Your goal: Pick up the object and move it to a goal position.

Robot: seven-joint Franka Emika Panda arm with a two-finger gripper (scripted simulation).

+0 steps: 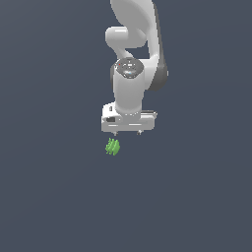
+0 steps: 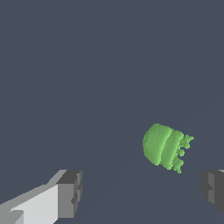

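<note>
The object is a tiny bright green ridged lump lying on the dark grey floor. In the exterior view it sits just below the white gripper and slightly toward the exterior view's left. The gripper hangs over it with its short fingertips apart and nothing between them. In the wrist view the object shows rounded ridges and small spikes on one side. It lies ahead of the open gripper, closer to the dark finger pad than to the other finger, and touches neither.
The white arm rises above the gripper toward the top of the exterior view. All around is plain dark grey floor with no other objects or edges in sight.
</note>
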